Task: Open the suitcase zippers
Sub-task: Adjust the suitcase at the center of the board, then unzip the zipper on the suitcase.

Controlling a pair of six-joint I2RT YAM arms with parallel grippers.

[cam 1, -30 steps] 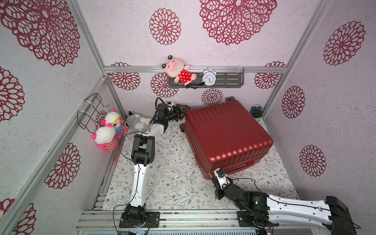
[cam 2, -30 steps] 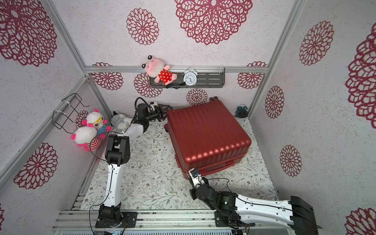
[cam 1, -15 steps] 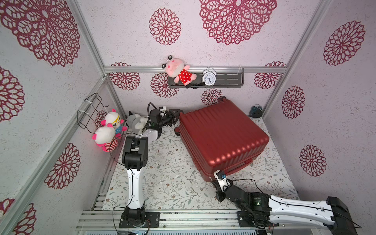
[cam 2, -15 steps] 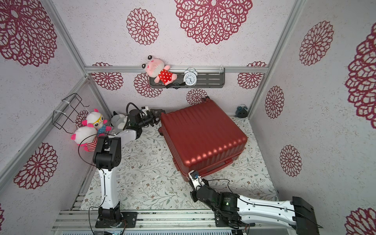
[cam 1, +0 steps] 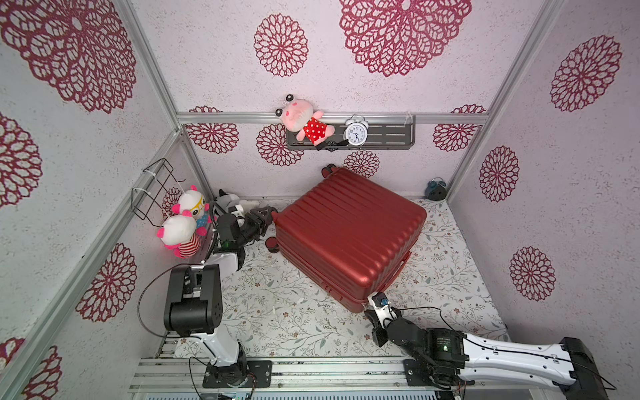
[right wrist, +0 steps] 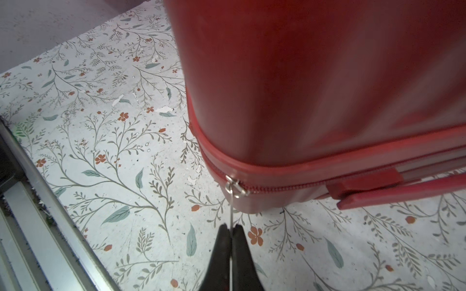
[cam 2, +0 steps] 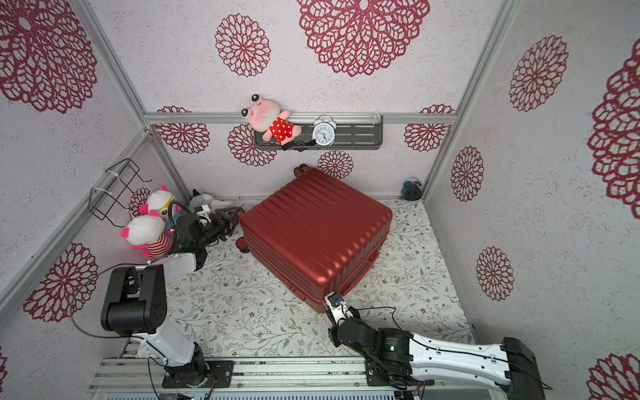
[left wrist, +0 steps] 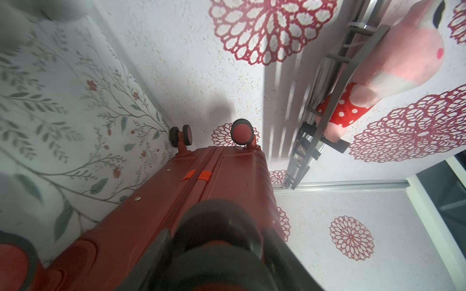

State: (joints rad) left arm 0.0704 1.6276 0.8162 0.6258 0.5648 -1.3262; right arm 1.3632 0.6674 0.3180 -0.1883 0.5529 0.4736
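Suitcase (cam 1: 349, 228) has swung toward the left pincer (left wrist: 216, 233), clamped on a wheel (left wrist: 214, 216); right pincer (right wrist: 231, 229) pinches the zipper pull (right wrist: 233, 187) at the corner edge, open floor (right wrist: 113, 151) either side.

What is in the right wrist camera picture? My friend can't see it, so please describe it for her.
The right gripper is pinched shut on a thin silver zipper pull, which is attached to the slider at a rounded corner of the red suitcase. The suitcase lies on a table with a leaf-and-flower pattern.
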